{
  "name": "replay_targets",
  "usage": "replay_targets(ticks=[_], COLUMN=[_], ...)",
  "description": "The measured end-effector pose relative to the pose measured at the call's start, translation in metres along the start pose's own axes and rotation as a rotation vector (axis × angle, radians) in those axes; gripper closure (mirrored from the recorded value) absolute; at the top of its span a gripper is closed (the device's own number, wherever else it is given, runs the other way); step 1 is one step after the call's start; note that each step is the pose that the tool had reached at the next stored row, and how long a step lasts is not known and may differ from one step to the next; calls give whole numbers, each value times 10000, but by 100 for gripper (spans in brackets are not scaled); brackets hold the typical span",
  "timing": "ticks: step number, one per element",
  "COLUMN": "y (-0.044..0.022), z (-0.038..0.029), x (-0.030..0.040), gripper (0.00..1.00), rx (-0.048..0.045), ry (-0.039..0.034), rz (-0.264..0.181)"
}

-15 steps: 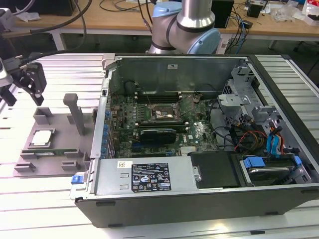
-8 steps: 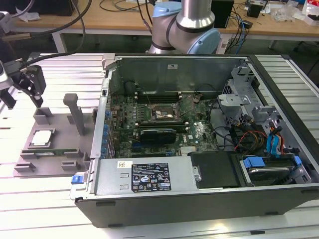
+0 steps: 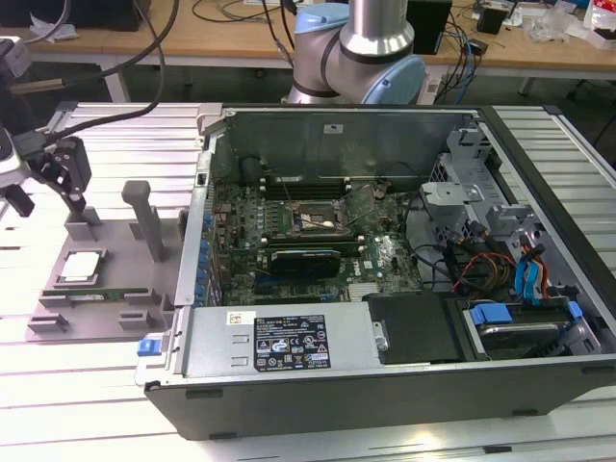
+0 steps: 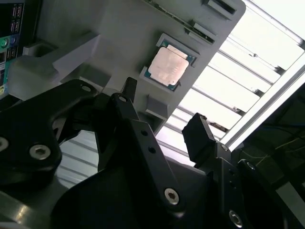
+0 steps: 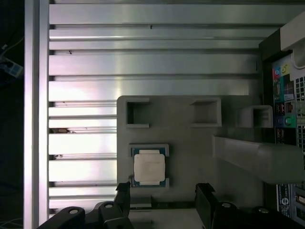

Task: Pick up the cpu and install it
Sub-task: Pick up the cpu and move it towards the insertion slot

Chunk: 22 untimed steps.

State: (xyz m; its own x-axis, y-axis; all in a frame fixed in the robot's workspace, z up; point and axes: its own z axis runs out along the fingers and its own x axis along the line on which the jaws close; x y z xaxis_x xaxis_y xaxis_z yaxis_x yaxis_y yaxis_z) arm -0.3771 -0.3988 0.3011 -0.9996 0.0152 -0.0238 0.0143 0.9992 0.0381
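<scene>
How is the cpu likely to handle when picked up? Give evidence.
Probably stiff: the cpu is a flat square with a metal-looking top. Possibly slippery, since that top shines. Lying flat in its tray recess, it should not roll, though its thin edges give little grip.

The cpu (image 5: 149, 167) lid is smooth, faintly shiny metal. Its tray (image 5: 190, 138) looks like matt grey plastic, the worktop (image 5: 143, 62) is ribbed glossy aluminium, and the pincer (image 5: 164, 191) is matt black.
</scene>
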Motion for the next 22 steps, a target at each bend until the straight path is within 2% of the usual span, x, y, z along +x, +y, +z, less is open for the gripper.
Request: replay_targets(ticks=[5,10,11,13,22], y=[-4,-11,-11,-11,-14], z=[62,117,121,126,213], x=[37,43,42,43,45], gripper=[34,34,34,34,34], rx=[-1,4,124,268,272], ry=[-1,0,0,-5,-3], rz=[0,1,-4,-6,-7])
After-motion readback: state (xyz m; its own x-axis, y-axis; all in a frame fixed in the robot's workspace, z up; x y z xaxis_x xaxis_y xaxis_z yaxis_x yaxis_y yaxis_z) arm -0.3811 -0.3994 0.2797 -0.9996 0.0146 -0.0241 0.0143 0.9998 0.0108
